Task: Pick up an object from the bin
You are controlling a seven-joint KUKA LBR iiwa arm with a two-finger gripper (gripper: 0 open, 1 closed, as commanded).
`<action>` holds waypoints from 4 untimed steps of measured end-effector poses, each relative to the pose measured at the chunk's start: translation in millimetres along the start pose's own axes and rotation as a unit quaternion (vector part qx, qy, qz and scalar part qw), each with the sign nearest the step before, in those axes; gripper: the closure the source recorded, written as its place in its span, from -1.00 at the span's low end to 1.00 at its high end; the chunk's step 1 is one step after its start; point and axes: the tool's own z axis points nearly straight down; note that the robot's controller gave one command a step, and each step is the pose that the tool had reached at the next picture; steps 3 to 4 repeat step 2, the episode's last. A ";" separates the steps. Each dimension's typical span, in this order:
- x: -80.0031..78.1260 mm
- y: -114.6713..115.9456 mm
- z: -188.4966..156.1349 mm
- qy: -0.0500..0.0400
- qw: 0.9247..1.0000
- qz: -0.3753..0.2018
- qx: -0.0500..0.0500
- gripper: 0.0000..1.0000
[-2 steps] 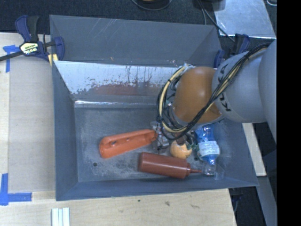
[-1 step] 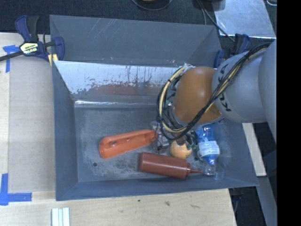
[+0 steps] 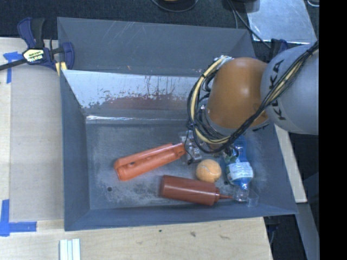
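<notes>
My gripper is low in the bin's middle right, half hidden under the arm's orange cover. It is right at the right end of an orange handle-shaped tool that lies slanted across the floor. A small yellow-orange ball rests just below and to the right of the gripper. In front of the ball lies a dark red bottle on its side, nozzle pointing right.
A clear plastic bottle with a blue label lies against the right wall, partly under the arm. The arm and its cables cover the bin's right back area. The far left strip of the floor is bare metal.
</notes>
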 end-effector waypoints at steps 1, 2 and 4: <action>-29.5 -27.5 50.8 -0.007 1.000 -0.014 0.001 1.00; -0.2 13.6 -120.1 -0.005 1.000 0.023 0.000 1.00; -0.2 13.6 -120.1 -0.005 1.000 0.023 0.000 1.00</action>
